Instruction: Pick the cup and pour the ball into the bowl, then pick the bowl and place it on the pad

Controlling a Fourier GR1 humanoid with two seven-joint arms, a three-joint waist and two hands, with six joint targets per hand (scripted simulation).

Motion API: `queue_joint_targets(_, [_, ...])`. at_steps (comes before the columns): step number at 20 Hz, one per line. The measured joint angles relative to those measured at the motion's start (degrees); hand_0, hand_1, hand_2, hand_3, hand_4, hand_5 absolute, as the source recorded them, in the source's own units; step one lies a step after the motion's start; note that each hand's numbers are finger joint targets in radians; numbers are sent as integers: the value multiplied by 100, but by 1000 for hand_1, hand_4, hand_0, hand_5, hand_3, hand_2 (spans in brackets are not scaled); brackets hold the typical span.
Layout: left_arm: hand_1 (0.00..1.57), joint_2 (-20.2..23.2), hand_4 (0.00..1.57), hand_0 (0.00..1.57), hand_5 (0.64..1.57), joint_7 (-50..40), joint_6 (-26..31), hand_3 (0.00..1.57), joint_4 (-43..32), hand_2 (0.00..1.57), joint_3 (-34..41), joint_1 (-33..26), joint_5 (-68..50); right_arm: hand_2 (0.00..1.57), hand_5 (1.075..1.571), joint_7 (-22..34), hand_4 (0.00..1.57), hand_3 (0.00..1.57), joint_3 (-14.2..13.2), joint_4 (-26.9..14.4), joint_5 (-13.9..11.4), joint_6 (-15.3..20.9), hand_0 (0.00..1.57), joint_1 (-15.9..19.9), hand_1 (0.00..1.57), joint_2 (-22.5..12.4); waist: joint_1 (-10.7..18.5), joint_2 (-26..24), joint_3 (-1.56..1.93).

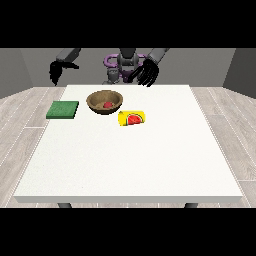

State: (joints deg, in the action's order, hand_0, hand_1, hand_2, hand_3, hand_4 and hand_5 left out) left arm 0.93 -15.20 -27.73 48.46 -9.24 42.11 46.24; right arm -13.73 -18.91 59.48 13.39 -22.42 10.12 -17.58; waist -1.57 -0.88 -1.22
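With the ball already sitting in the wooden bowl and the cup lying tipped beside it, we're judging the bowl rigid and light, best taken at its rim, both hands hovering empty, fingers relaxed, pad waiting nearby.

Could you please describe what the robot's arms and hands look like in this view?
Both arms are grey, smooth and tube-like, and each ends in a black hand with slender dark fingers. The hand at the view's left and the hand at the view's right match in colour and build. No cables or markings are visible on them.
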Motion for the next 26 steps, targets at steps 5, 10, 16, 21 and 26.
queue_joint_targets(5, [0, -65, 0, 0, 1565, 1140, 175, 0, 832, 0, 333, -719, -2047, 0, 1571, -22, 213, 0, 225, 173, -254, 592, 0, 251, 0, 469, 121, 317, 33])
queue_joint_targets(10, [0, -54, 0, 0, 1563, 2387, 1001, 0, 1233, 0, 582, -1300, -3228, 0, 1569, -90, 313, 0, 422, 273, -539, 1396, 0, 336, 0, 1085, 488, 562, 84])
queue_joint_targets(16, [0, 199, 0, 0, 1565, 3071, 1805, 0, 1427, 0, 831, -1758, -3812, 0, 1567, -264, 257, 0, 421, -117, -592, 1872, 0, 600, 0, 1337, 614, 625, 113])
queue_joint_targets(21, [0, 432, 0, 0, 1566, 3011, 2151, 0, 1790, 0, 955, -1863, -3976, 0, 1563, -715, 189, 0, 280, -935, -557, 1941, 0, 905, 0, 1220, 728, 705, 121])
queue_joint_targets(26, [0, 500, 0, 0, 1566, 2986, 2288, 0, 2073, 0, 999, -2013, -4014, 0, 1563, -1178, 93, 0, 211, -1714, -518, 1882, 0, 1195, 0, 1074, 755, 807, 123])
